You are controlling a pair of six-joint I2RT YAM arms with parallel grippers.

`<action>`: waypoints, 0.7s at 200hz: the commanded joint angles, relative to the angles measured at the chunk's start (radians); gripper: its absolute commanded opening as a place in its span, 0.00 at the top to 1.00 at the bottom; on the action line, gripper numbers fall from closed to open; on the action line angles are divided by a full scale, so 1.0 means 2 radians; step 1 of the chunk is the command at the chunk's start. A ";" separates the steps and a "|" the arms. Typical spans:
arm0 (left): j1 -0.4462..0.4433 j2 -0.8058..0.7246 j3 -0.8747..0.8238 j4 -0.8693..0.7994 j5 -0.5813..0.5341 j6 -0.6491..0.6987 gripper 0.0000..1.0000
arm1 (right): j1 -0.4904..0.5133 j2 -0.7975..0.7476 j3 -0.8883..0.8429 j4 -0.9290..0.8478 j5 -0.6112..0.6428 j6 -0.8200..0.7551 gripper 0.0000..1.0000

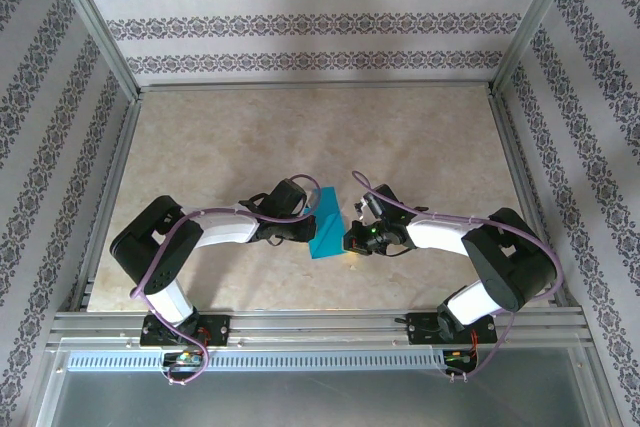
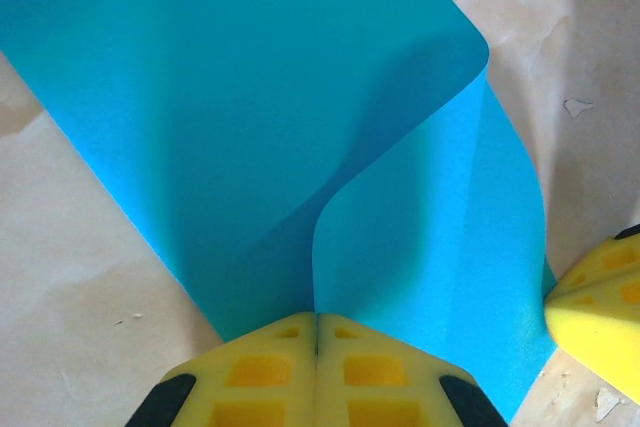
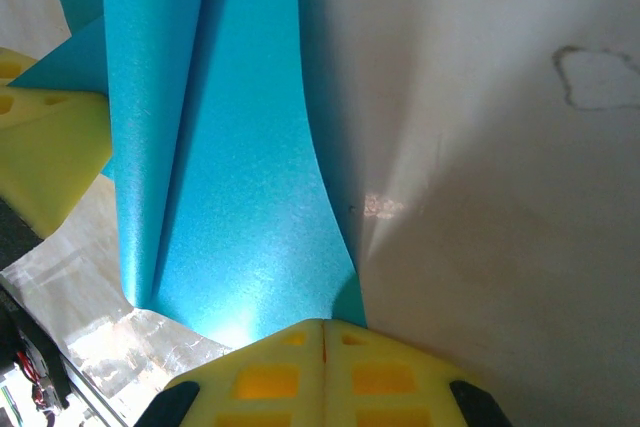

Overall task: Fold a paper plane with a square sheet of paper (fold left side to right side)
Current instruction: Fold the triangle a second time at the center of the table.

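The square sheet of paper (image 1: 326,223) is teal-blue and lies mid-table, bent over on itself into a narrow strip between my two grippers. My left gripper (image 1: 306,226) is at its left side. In the left wrist view its yellow fingers (image 2: 270,367) are shut, and the raised, curled edge of the sheet (image 2: 400,247) runs straight into the seam between them. My right gripper (image 1: 351,240) is at the sheet's near right corner. Its fingers (image 3: 270,377) are shut on the sheet (image 3: 250,227); the paper runs into the seam between them.
The beige tabletop (image 1: 250,137) extends beyond the paper, enclosed by metal rails (image 1: 310,89) and patterned walls. The two grippers are close together: the right one's finger (image 2: 600,312) shows in the left wrist view, the left one's finger (image 3: 50,147) in the right wrist view.
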 commanded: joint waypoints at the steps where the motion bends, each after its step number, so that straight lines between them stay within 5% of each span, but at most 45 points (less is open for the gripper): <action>1: 0.007 0.014 0.008 -0.001 0.000 0.009 1.00 | 0.005 0.001 0.001 -0.030 0.019 -0.013 1.00; 47: 0.007 0.022 0.010 -0.006 0.002 0.007 1.00 | -0.008 -0.057 0.011 -0.013 -0.013 0.000 0.88; 78: 0.007 0.021 0.010 -0.006 0.000 0.007 1.00 | -0.004 -0.041 0.022 0.049 -0.030 0.036 1.00; 140: 0.007 0.020 0.011 -0.007 0.001 0.007 1.00 | 0.010 0.039 0.067 0.112 -0.014 0.063 1.00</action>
